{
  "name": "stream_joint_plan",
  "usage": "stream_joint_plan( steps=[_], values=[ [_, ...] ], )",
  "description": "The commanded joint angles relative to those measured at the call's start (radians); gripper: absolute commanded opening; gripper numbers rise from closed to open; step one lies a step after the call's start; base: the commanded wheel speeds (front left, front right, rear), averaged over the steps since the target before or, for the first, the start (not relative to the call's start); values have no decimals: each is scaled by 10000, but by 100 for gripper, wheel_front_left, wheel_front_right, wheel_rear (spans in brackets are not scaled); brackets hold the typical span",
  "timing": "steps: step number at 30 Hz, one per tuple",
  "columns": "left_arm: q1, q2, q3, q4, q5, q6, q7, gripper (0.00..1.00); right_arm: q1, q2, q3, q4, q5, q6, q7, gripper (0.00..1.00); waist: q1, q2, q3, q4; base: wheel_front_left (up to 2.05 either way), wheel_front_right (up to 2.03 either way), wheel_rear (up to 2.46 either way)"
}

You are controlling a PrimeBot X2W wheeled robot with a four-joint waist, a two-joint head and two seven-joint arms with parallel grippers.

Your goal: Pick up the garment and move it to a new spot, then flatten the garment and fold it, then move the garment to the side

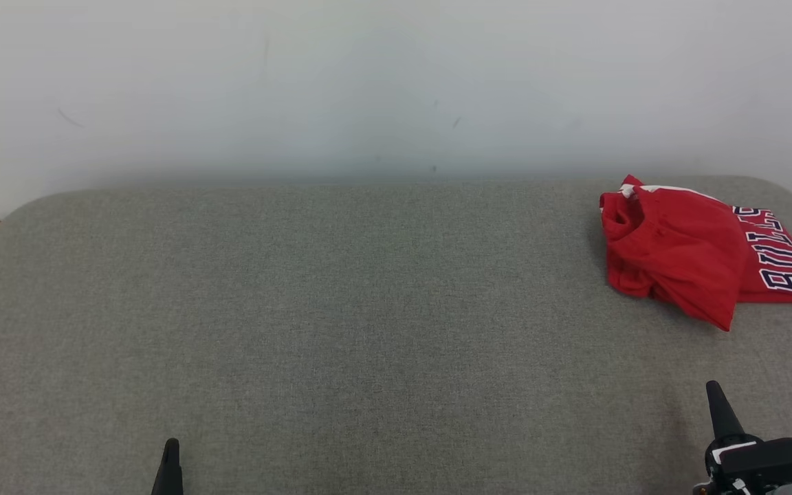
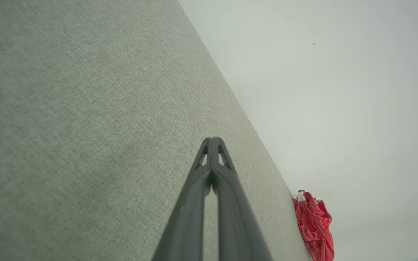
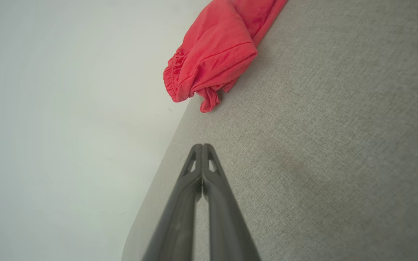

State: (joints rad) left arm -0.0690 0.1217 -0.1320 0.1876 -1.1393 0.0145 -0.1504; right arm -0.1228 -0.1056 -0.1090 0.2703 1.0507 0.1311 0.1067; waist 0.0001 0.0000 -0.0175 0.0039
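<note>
Head view: a loosely folded red garment (image 1: pixel 678 254) lies at the far right corner of the grey fabric surface (image 1: pixel 341 330), beside a plain white wall (image 1: pixel 368 82). Its navy, white-edged letters read "BULLS".

Left wrist view: the left gripper (image 2: pixel 212 139) has its jaws pressed together, empty.

Right wrist view: the right gripper (image 3: pixel 201 146) has its jaws together too, with the garment's gathered hem ahead.
</note>
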Motion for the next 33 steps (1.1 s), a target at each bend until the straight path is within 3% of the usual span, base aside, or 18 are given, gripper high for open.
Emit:
stream_joint_plan(
  steps=[1,33],
  values=[
    [-245,13,79,27,-299,-98,36,0,-260,-24,-105,-25,291,-2,87,0,-1,0,7,-1,0,0,0],
    [-1030,-425,259,952,-3094,-926,313,0,-967,107,-1157,826,3275,-3,1147,0,-1,0,162,-19,0,0,0]
  ],
)
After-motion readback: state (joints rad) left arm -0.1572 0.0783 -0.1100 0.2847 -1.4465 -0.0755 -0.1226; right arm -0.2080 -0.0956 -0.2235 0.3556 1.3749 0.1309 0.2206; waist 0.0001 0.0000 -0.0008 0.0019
